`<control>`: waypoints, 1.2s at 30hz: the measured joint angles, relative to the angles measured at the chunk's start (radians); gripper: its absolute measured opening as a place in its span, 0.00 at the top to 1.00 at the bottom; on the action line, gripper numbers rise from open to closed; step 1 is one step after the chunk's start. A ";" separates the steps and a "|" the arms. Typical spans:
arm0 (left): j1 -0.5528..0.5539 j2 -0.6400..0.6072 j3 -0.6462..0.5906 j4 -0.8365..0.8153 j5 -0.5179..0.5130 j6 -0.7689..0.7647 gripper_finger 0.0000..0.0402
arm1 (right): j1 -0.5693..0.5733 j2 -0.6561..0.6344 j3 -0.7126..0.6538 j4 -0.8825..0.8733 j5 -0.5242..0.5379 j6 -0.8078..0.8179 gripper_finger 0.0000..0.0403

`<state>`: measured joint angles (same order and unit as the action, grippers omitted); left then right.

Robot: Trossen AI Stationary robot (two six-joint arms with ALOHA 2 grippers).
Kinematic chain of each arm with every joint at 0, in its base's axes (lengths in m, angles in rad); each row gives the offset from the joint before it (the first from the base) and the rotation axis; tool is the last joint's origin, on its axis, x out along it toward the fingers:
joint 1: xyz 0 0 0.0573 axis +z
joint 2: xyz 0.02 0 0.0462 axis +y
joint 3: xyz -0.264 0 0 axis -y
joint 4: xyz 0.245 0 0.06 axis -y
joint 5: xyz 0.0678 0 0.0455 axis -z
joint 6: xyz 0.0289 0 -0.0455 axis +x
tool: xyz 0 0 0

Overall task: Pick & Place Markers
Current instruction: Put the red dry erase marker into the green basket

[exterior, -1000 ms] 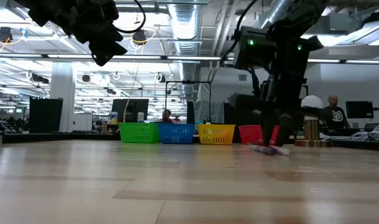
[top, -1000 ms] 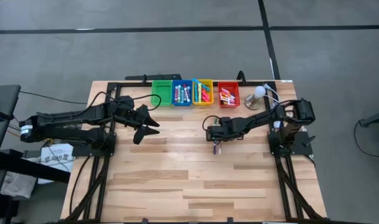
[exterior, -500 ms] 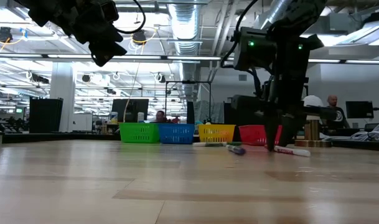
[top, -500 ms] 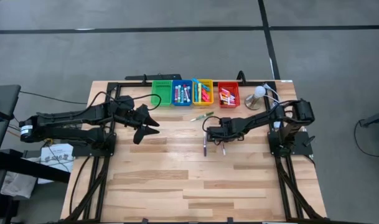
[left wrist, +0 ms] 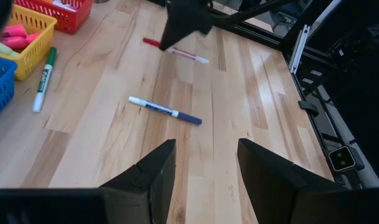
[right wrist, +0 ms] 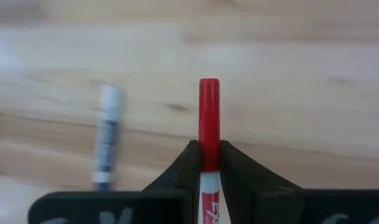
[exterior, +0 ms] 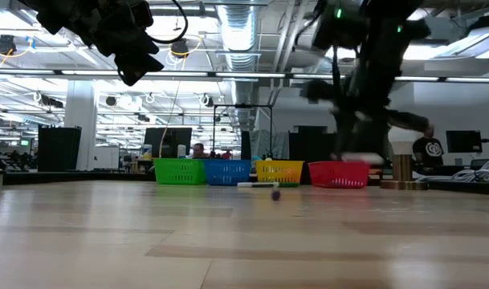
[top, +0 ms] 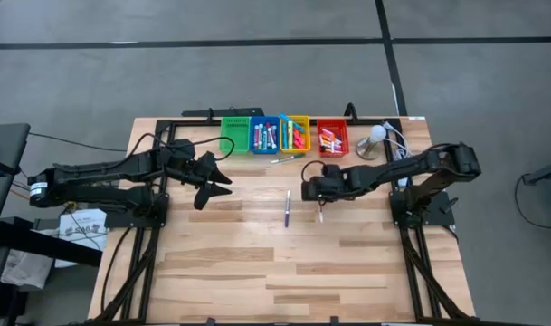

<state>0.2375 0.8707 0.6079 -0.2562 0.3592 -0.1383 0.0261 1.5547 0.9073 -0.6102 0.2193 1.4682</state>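
My right gripper (top: 320,201) hangs over the table's middle right, shut on a marker with a red cap and white body (right wrist: 209,112). A blue marker (top: 287,208) lies flat on the wood just left of it. A green marker (top: 289,159) lies in front of the bins. My left gripper (left wrist: 205,168) stays raised over the left half of the table, open, with nothing between its fingers. More markers fill the blue bin (top: 264,136), yellow bin (top: 295,134) and red bin (top: 332,138). My right gripper pinches the marker between its two fingers (right wrist: 189,163) where the red cap meets the white body (right wrist: 209,163). The fingers come from above, slanting down, and lie across the marker. The marker (left wrist: 175,51) is lifted clear of the table, roughly level.
Four small bins stand in a row at the far edge, the green one (top: 234,134) leftmost. A white-domed object (top: 376,136) stands at the back right. Bare wood stretches across the table's near half (top: 284,272).
My right gripper has shut on the red-capped marker and risen with it off the table. The markers that lay bunched under it have scattered: the blue one has rolled toward the table's left, and the green one toward the bins at the far edge.
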 joint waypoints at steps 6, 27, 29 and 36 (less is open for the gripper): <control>0.000 0.000 0.000 0.004 0.000 -0.002 0.57 | 0.001 -0.124 0.000 0.229 0.193 -0.116 0.95; 0.009 0.190 0.000 0.657 0.390 -0.406 0.57 | -0.025 -0.015 0.100 1.278 0.152 -0.807 0.89; 0.025 0.225 0.000 0.676 0.414 -0.439 0.57 | -0.017 0.018 0.135 1.277 0.133 -0.816 0.89; 0.039 0.262 0.000 0.701 0.420 -0.463 0.57 | 0.007 0.099 0.230 1.277 0.065 -0.823 0.93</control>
<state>0.2769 1.1332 0.6079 0.4452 0.7792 -0.6015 0.0331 1.6539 1.1374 0.6671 0.2847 0.6449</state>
